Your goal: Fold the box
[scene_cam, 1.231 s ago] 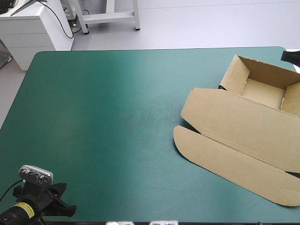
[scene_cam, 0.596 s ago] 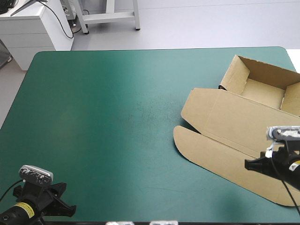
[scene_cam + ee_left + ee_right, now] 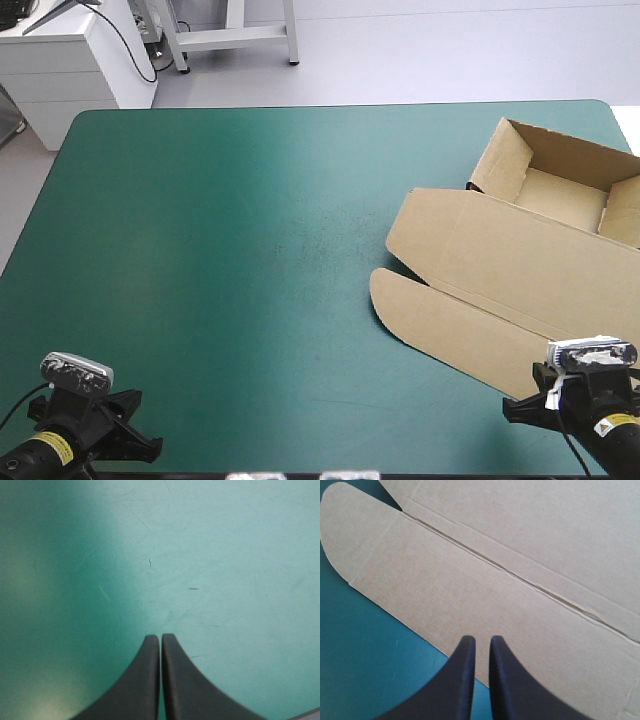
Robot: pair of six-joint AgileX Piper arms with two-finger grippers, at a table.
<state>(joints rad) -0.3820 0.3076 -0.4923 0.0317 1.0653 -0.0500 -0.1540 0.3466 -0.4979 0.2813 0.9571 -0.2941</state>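
The brown box [image 3: 520, 270] lies at the table's right side as an open tray, its walls raised around the far part [image 3: 560, 190]. Its lid [image 3: 480, 340] lies flat toward the near edge, with a rounded flap at its left end. In the right wrist view the lid [image 3: 520, 580] fills most of the picture. My right gripper [image 3: 481, 640] is shut and hovers over the lid's near edge, holding nothing; the high view shows this right gripper [image 3: 565, 408] at the near right corner. My left gripper [image 3: 160, 637] is shut over bare teal-green cover, and appears in the high view [image 3: 100, 425] at the near left corner.
The teal-green table [image 3: 230, 250] stretches bare from the box to its left edge. A white cabinet [image 3: 70, 60] and a metal frame stand beyond the far left corner.
My right arm has drawn back from beside the tray at the far right, across the lid, to the near right corner. The box and my left arm have not moved.
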